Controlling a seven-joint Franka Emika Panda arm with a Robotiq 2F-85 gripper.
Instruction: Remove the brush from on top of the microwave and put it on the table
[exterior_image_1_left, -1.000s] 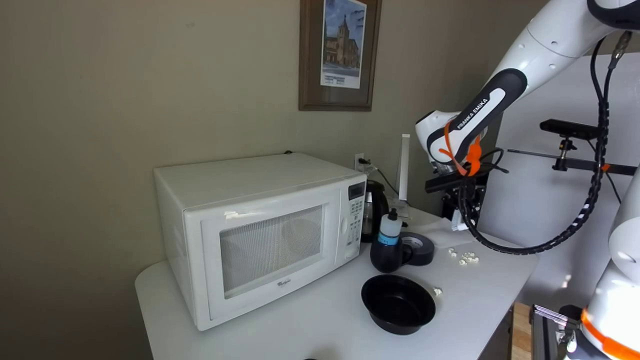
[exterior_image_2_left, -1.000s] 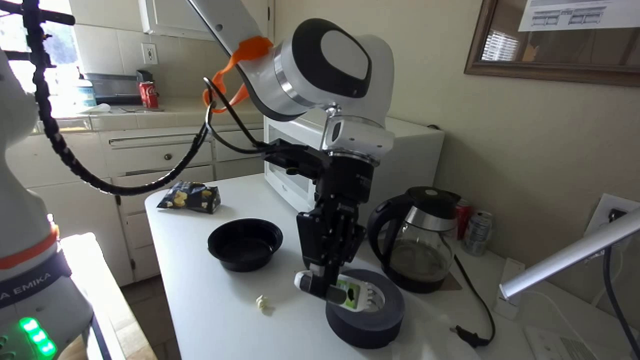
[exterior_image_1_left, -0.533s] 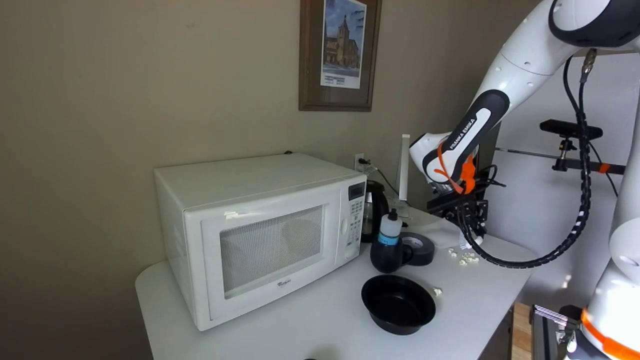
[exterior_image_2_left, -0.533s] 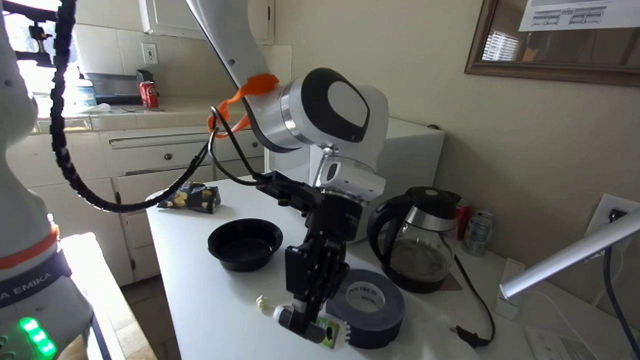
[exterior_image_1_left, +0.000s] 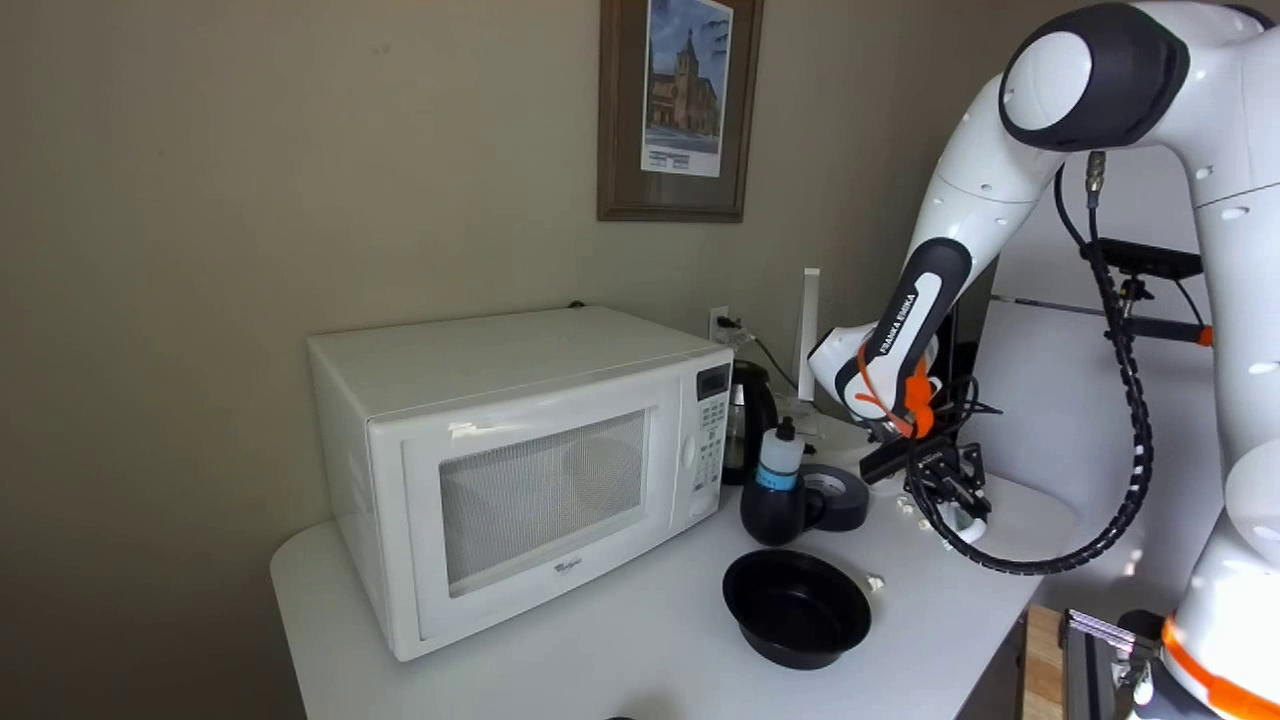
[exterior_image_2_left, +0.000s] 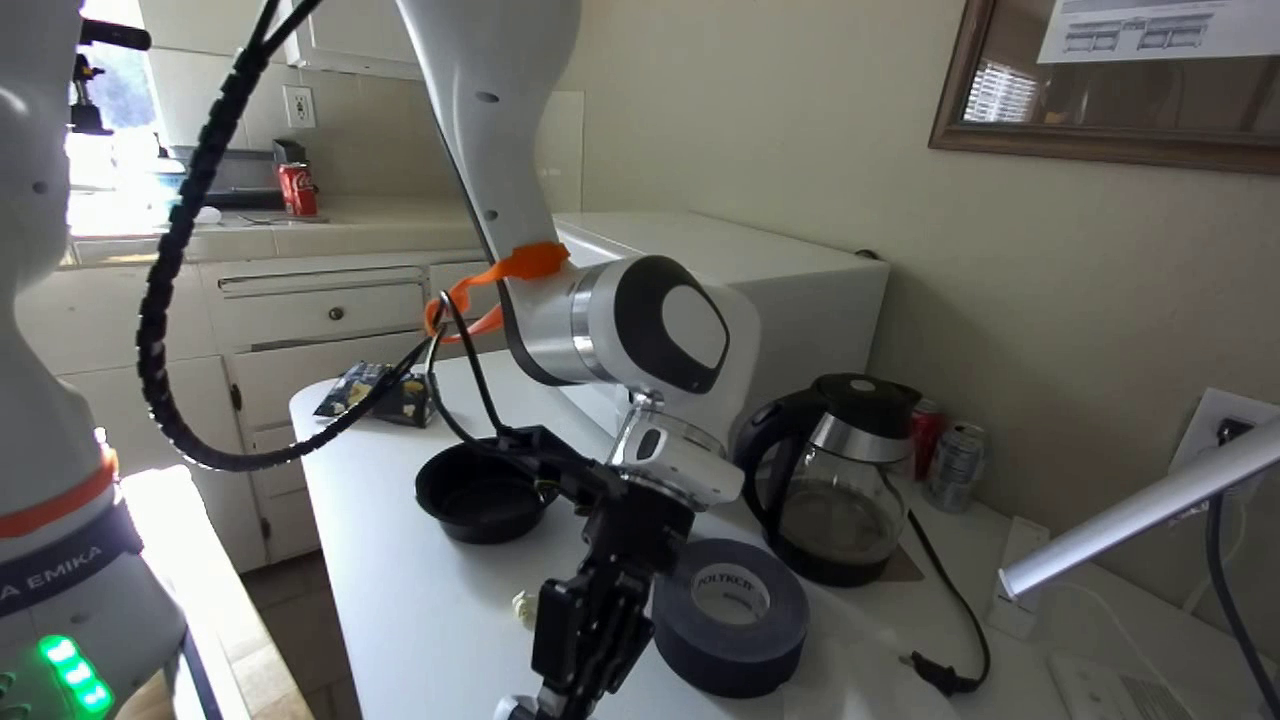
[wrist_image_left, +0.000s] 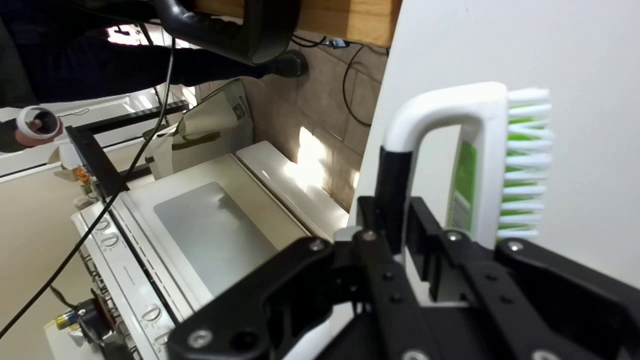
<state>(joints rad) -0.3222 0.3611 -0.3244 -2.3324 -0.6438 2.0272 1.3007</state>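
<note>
The brush (wrist_image_left: 492, 165) is white with a green label, white and green bristles and a black grip. In the wrist view my gripper (wrist_image_left: 393, 210) is shut on the black grip, bristles facing right. In an exterior view the brush (exterior_image_1_left: 966, 524) is partly hidden by the gripper (exterior_image_1_left: 965, 498), low over the far right end of the white table (exterior_image_1_left: 640, 640). I cannot tell whether it touches the table. In an exterior view only a white bit of the brush (exterior_image_2_left: 515, 708) shows at the bottom edge. The white microwave (exterior_image_1_left: 540, 500) has a bare top; it also shows behind the arm (exterior_image_2_left: 820, 300).
On the table are a black bowl (exterior_image_1_left: 797, 610), a tape roll (exterior_image_2_left: 735, 655), a dark mug with a bottle (exterior_image_1_left: 778, 490), a kettle (exterior_image_2_left: 845, 500), popcorn bits (exterior_image_1_left: 875, 582) and a snack bag (exterior_image_2_left: 385, 395). The table's edge (wrist_image_left: 372, 135) runs beside the brush in the wrist view.
The arm has lowered the gripper and brush toward the table, away from the tape roll. In an exterior view the brush has sunk almost out of the bottom of the picture. The grip stays shut.
</note>
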